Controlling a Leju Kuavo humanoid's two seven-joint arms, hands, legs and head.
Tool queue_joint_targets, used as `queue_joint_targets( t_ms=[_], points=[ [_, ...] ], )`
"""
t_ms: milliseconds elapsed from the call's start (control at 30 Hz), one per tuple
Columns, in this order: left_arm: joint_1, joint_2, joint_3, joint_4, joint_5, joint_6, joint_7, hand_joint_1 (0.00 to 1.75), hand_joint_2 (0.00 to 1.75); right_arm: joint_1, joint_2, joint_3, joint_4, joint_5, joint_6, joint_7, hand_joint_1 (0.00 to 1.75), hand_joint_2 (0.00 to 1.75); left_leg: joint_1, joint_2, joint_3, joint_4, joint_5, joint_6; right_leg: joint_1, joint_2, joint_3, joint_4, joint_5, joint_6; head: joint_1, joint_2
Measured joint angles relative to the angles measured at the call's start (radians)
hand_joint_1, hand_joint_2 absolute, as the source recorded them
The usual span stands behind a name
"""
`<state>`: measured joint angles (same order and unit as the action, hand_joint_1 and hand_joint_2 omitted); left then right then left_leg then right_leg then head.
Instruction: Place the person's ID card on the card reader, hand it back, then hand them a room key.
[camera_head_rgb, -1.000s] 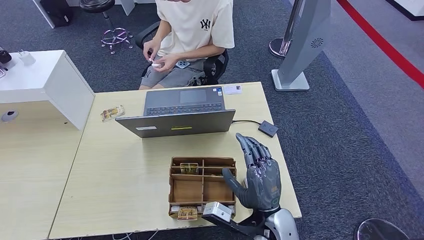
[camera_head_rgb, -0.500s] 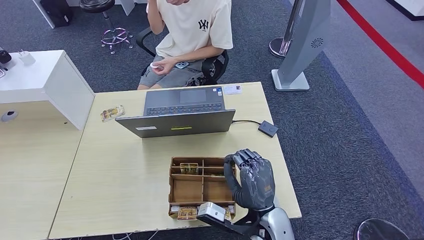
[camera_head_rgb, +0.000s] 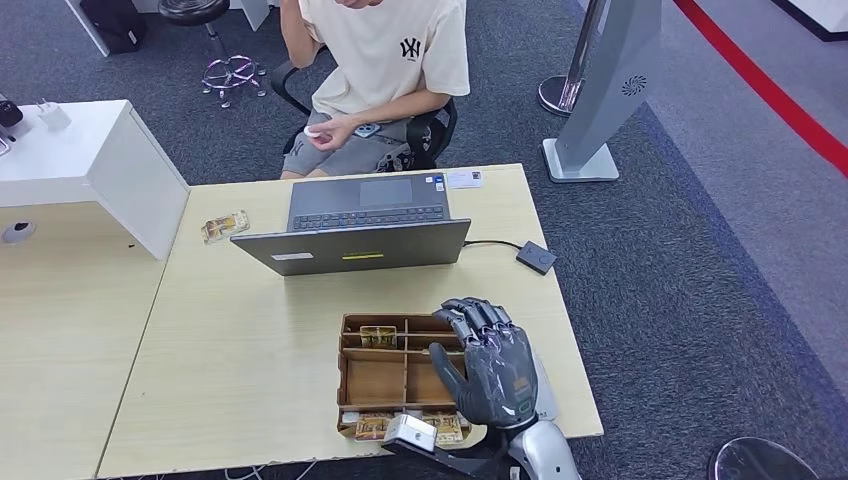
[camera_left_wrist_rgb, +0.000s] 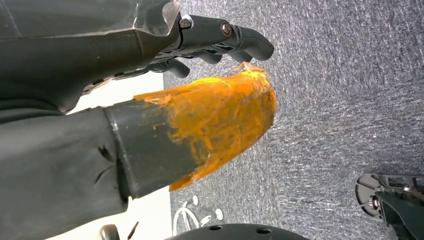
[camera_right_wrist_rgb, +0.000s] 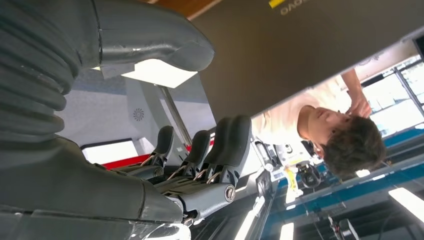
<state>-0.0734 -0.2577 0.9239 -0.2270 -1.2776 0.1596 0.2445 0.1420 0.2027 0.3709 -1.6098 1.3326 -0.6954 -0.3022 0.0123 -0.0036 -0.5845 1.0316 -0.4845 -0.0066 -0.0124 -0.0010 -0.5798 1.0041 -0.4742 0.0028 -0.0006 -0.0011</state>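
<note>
Wooden desk (camera_head_rgb: 250, 340), one laptop (camera_head_rgb: 360, 228), one divided tray (camera_head_rgb: 400, 375), right robot hand (camera_head_rgb: 492, 362) curled, holding nothing, left robot hand (camera_left_wrist_rgb: 150, 100) unclear.

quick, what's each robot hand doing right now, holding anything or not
Left robot hand: fingers curled, nothing visibly held.
Right robot hand: over the wooden organizer, fingers curled; grip cannot be told.
</note>
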Motion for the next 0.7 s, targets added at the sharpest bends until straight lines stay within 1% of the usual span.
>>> queue_joint_targets(
  t_ms=[233, 467, 633, 700],
  points=[
    [0.000, 0.002, 0.000, 0.000, 0.000, 0.002, -0.002, 0.00, 0.00, 0.005, -0.037, 0.056, 0.029, 0.004, 0.000, 0.033, 0.80, 1.75, 0.000, 0.000, 0.000, 0.000, 0.000, 0.000, 0.000, 0.000, 0.000, 0.000, 0.000, 0.000, 0.000, 0.000],
    [0.000, 0.002, 0.000, 0.000, -0.001, 0.002, -0.002, 0.00, 0.00, 0.002, -0.051, 0.076, 0.041, 0.004, 0.000, 0.048, 0.77, 1.75, 0.000, 0.000, 0.000, 0.000, 0.000, 0.000, 0.000, 0.000, 0.000, 0.000, 0.000, 0.000, 0.000, 0.000],
    [0.000, 0.002, 0.000, 0.000, -0.005, 0.002, -0.003, 0.00, 0.00, 0.000, -0.052, 0.076, 0.045, 0.005, 0.000, 0.041, 0.82, 1.75, 0.000, 0.000, 0.000, 0.000, 0.000, 0.000, 0.000, 0.000, 0.000, 0.000, 0.000, 0.000, 0.000, 0.000],
    [0.000, 0.002, 0.000, 0.000, -0.007, 0.002, -0.003, 0.00, 0.00, 0.000, -0.052, 0.073, 0.046, 0.005, 0.000, 0.033, 0.80, 1.75, 0.000, 0.000, 0.000, 0.000, 0.000, 0.000, 0.000, 0.000, 0.000, 0.000, 0.000, 0.000, 0.000, 0.000]
  ],
)
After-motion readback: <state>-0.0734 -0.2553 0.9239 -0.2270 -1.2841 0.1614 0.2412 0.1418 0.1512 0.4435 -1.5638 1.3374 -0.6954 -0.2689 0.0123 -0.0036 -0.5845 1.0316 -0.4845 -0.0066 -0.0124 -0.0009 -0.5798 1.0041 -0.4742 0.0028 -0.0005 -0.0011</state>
